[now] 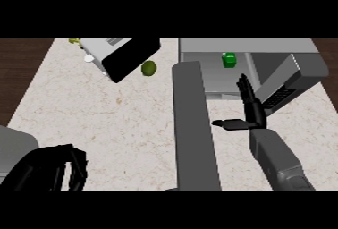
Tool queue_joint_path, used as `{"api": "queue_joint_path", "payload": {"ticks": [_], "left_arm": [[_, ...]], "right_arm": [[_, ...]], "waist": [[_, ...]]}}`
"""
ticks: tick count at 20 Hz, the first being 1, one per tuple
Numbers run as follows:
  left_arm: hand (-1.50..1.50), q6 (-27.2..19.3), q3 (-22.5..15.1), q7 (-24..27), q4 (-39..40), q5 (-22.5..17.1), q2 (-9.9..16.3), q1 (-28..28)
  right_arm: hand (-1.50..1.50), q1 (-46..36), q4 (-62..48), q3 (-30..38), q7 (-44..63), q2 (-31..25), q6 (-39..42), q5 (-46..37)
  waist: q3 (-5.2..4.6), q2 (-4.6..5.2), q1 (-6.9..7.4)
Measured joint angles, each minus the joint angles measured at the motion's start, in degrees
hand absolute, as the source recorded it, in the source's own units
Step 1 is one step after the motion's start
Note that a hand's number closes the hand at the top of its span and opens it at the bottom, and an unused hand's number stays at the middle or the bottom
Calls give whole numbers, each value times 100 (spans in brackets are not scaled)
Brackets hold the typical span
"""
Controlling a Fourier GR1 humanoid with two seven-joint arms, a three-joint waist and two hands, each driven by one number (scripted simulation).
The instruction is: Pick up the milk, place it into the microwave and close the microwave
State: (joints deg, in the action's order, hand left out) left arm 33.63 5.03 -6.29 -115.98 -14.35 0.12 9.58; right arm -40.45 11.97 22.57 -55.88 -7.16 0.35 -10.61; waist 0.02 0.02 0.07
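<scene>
**Milk carton inside the open microwave, right hand flat in front of it**

The green milk carton [229, 59] stands upright inside the microwave [264, 46], toward the back of its cavity, at the far right of the speckled tabletop [112, 116]. The microwave door [192, 125] is swung wide open and juts toward the viewer as a long grey slab left of the cavity.

The right hand [251, 109] is out in front of the cavity, right of the door and apart from the carton. Its fingers are straight and held together, pointing toward the microwave, with the thumb stuck out sideways toward the door; it holds nothing.

The left hand [56, 167] shows at the lower left edge, dark and low over the tabletop; its fingers look curled, with nothing seen in them.

At the far left of the tabletop sits a tilted white and black appliance [122, 56], with a small olive-green round fruit [149, 68] just beside it.
</scene>
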Motion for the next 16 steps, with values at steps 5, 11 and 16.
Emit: {"api": "queue_joint_path", "payload": {"ticks": [5,11,16], "left_arm": [[150,-116,-503,125,141,409,-8,-63],[150,-667,-1213,205,557,953,-6,-607],[150,-1141,-1945,481,1194,1519,-10,-1188]], "right_arm": [[-150,751,632,-248,-24,41,243,33],[-150,1808,1652,-449,58,80,468,189],[-150,2700,2660,-647,212,78,702,295]], "waist": [[-6,-35,-85],[-11,-46,-158],[-15,-43,-208]]}}
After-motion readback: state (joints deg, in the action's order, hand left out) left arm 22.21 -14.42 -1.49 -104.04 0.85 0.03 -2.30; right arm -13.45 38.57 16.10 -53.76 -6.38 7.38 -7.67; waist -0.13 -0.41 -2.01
